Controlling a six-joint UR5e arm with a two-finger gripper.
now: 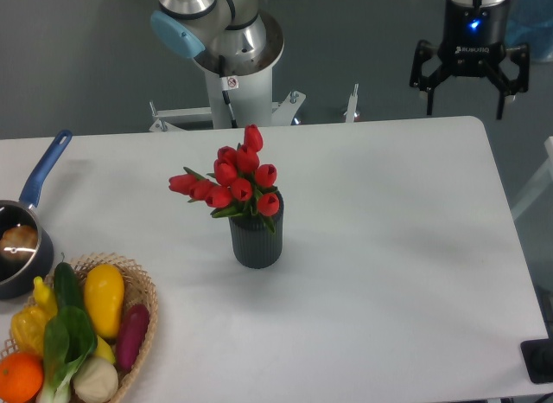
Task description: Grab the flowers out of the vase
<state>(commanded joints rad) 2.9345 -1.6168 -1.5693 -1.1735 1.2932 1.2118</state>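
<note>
Standing in the vase [256, 241] near the table's [397, 247] middle, the flowers [234, 182] were seen leaning slightly left. The gripper [468, 90] was held well apart, beyond the far right edge, its fingers spread and empty. A descent over the bunch with a close low around the stems was judged best, sparing the buds. A basket [143, 291] of vegetables and a pot [26, 239] were left aside, obstructing nothing.
</note>
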